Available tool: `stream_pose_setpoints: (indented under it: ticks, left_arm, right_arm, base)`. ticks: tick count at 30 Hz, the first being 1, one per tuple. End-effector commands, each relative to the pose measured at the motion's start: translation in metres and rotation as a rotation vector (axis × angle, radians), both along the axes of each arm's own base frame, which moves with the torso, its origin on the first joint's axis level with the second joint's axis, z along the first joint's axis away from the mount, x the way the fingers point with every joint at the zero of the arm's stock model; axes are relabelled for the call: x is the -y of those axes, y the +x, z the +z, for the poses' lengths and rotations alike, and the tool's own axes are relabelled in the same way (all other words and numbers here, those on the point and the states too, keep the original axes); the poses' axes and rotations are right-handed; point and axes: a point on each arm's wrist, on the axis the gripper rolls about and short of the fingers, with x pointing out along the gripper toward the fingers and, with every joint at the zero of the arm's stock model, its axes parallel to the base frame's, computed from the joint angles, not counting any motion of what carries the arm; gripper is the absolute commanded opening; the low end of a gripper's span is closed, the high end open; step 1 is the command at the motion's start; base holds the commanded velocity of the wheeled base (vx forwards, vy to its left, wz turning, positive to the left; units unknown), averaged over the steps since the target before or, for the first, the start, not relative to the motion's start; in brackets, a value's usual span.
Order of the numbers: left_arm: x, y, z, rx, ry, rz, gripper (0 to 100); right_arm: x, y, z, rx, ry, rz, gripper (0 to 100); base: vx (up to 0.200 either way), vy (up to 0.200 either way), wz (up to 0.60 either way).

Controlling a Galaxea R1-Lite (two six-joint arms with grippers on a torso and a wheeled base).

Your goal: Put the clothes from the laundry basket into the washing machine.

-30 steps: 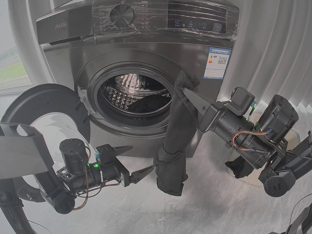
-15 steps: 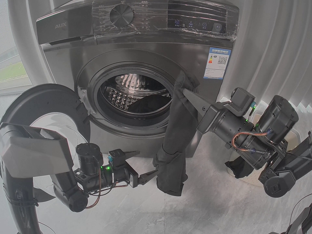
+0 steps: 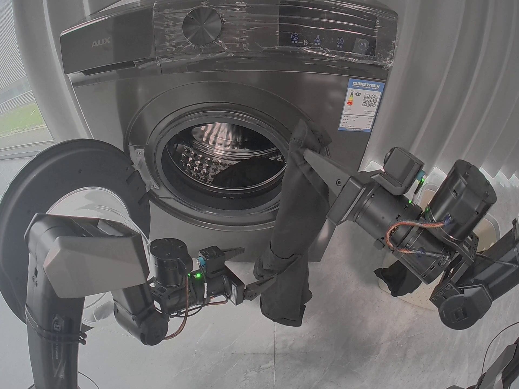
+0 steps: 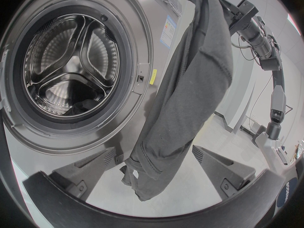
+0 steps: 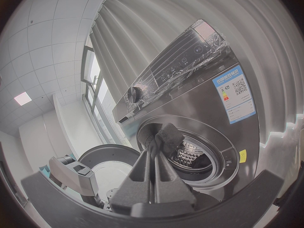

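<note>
I see the dark grey cloth garment [image 3: 294,228] hanging full length in front of the right edge of the washing machine's round opening, outside the drum. Its lower end is bunched just above the grey tiled floor [image 3: 335,347]. The right gripper [image 3: 305,152] is clamped on the garment's top, with both fingers pressed together on a fold of fabric [image 5: 160,136].

The left gripper [image 3: 254,270] is low, beside the garment's lower end. Its jaws stand apart, and in the left wrist view the hanging fabric [image 4: 183,89] lies between the two fingers [image 4: 95,165], with no squeeze on it.

The silver front-loading washing machine [image 3: 216,87] has its round glass door [image 3: 70,174] swung fully open to the robot's left. A second dark cloth [image 3: 248,174] lies inside the perforated steel drum [image 3: 203,160]. To the right, mostly hidden behind the right arm, stands a pale laundry basket [image 3: 494,228] with another dark cloth [image 3: 397,276] hanging over its side.
</note>
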Motion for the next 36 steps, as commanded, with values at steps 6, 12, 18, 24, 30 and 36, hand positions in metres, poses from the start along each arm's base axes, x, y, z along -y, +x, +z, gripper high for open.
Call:
stream_pose_setpoints:
  ticks: [6, 12, 18, 24, 30, 36]
  left_arm:
    - [0.009, 0.017, -0.027, -0.012, 0.006, -0.001, 100]
    - [0.01, 0.019, -0.028, -0.006, 0.0, 0.003, 0]
    - [0.01, 0.02, -0.026, 0.002, -0.008, 0.002, 0]
    - [0.011, 0.003, 0.013, 0.059, -0.043, -0.023, 0]
    - [0.005, -0.04, 0.067, 0.122, -0.082, -0.066, 0]
    - [-0.004, -0.087, 0.108, 0.18, -0.127, -0.119, 0]
  right_arm:
    - [-0.002, -0.008, -0.001, -0.006, -0.002, 0.023, 0]
    - [-0.002, -0.008, -0.001, -0.007, -0.001, 0.022, 0]
    - [0.001, -0.006, -0.002, -0.012, -0.001, 0.012, 0]
    - [0.02, 0.005, -0.012, -0.041, -0.03, -0.053, 0]
    - [0.04, 0.017, -0.025, -0.038, -0.036, -0.125, 0]
    - [0.041, 0.032, -0.048, -0.076, -0.064, -0.155, 0]
  base:
    - [0.0, 0.0, 0.0]
    - [0.0, 0.0, 0.0]
    - [0.0, 0.0, 0.0]
    - [0.0, 0.0, 0.0]
    - [0.0, 0.0, 0.0]
    - [0.0, 0.0, 0.0]
